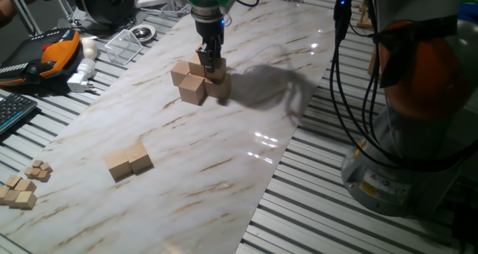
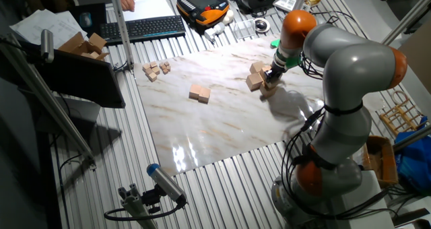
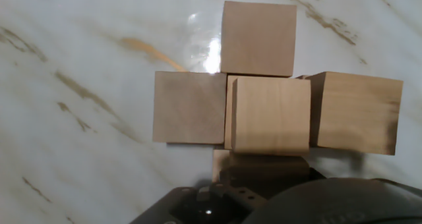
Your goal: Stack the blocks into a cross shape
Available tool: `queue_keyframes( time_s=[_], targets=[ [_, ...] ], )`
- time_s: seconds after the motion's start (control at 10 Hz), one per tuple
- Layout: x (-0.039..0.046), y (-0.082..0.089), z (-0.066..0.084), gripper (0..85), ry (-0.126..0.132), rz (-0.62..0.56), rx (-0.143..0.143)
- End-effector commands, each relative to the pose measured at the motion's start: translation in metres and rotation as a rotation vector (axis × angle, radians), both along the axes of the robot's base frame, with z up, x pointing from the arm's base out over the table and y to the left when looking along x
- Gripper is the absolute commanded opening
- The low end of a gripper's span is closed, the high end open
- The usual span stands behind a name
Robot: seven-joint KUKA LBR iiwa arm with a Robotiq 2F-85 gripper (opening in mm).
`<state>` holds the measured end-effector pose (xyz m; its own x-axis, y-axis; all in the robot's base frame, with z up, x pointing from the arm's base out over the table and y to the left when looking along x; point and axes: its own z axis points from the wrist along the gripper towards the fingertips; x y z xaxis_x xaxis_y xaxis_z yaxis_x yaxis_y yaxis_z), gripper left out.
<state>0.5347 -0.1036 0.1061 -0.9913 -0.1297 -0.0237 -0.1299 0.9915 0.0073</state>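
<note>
Several tan blocks form a cross on the marble board (image 1: 224, 146). In the hand view a left block (image 3: 189, 107), a far block (image 3: 258, 38) and a right block (image 3: 356, 112) surround a raised centre block (image 3: 270, 115). That block sits on a lower one whose edge shows. The near arm of the cross is mostly hidden by my gripper (image 3: 264, 159). My gripper (image 1: 211, 63) stands straight down on the cluster (image 1: 196, 82), its dark finger against the raised block. It grips it. Two more blocks (image 1: 128, 162) lie side by side nearer the front left.
A cluster of tiny wooden cubes (image 1: 22, 188) lies on the board at the left. A keyboard (image 1: 13, 112), an orange pendant (image 1: 52, 48) and a clear plastic box (image 1: 123, 45) sit at the back left. The robot base (image 1: 418, 127) stands at the right.
</note>
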Motion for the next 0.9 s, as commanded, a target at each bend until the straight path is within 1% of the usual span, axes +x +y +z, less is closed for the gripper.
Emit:
queue_keyframes(
  time_s=[0.0,0.3,0.6,0.7,0.8],
  targets=[
    [0.0001,-0.0004,-0.002,0.0,0.001,-0.001,0.002],
    [0.0012,-0.0007,-0.0042,0.0,-0.001,-0.009,0.008],
    [0.0017,-0.0026,-0.0034,0.0,-0.002,-0.009,0.01],
    [0.0028,-0.0046,-0.0024,0.0,0.001,-0.013,0.01],
    [0.0048,-0.0068,-0.0011,0.0,0.012,-0.03,0.029]
  ],
)
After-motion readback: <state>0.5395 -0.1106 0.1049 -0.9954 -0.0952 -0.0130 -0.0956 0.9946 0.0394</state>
